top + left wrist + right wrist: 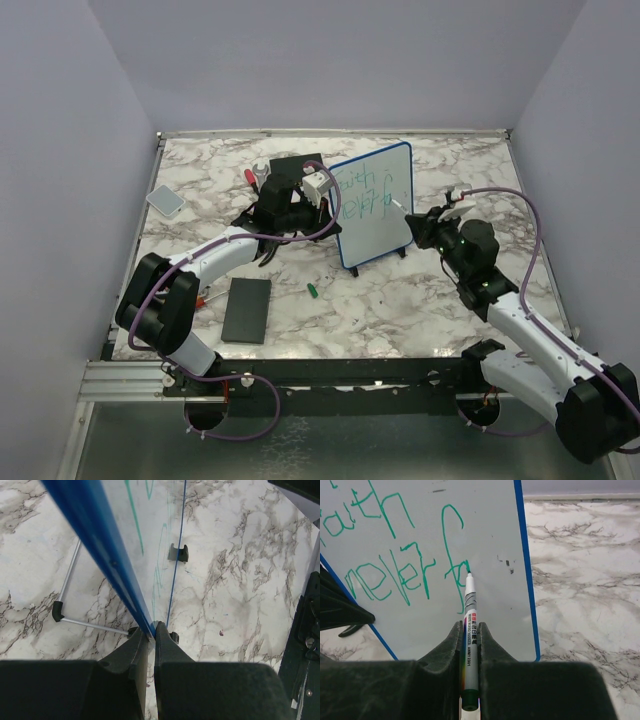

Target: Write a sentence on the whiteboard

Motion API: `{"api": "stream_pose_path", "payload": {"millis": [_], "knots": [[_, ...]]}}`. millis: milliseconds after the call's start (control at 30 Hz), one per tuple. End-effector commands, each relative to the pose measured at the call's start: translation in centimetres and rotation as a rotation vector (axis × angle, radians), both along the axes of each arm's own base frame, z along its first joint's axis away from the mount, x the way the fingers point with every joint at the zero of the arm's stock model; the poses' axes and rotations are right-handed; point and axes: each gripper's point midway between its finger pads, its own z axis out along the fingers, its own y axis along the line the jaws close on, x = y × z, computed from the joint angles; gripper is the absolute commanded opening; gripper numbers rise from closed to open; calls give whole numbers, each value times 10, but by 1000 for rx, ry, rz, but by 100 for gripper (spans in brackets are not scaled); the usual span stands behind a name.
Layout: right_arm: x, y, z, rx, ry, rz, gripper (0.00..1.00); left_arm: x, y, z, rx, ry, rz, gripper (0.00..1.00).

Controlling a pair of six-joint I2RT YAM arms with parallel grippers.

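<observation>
The whiteboard [374, 204] stands upright near the table's middle, blue frame, black feet. My left gripper [318, 187] is shut on its left frame edge [100, 545]; in the left wrist view the gripper [151, 630] pinches the blue frame. My right gripper [425, 225] is shut on a white marker [470, 625] with a green tip, and the tip touches the board face [485, 535]. The sentence [395, 565] is green lettering in two lines, "faith" above and "never f" below; the tip sits at the small round letter begun just right of the last "f".
A flat black slab [247, 309] lies front left. A green marker cap [312, 290] lies near the board's foot. A grey eraser [165, 201] sits far left. A black block, a wrench and a red tool [254, 176] lie behind the left gripper.
</observation>
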Motion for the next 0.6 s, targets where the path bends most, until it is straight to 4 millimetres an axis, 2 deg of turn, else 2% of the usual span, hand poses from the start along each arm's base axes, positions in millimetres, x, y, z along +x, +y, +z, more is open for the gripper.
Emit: {"api": "stream_pose_path", "payload": {"millis": [0,133,233,400,567], "knots": [[-8,-7,-32,-8,90,-32,0,-5,7,-27,81,54,9,0],[-10,-10,-40,-13,113,-44,0,-5,7,-27,81,55,8,0],[-8,-14,-37,-14,107,-69,1,-5,8,-27,82,55,9,0],[-2,-21,-24,-18,71,-111,1,-5,7,-26,81,53,9,0],[-5,-16,-1,6,7,-77,1,-5,7,-26,81,53,8,0]]}}
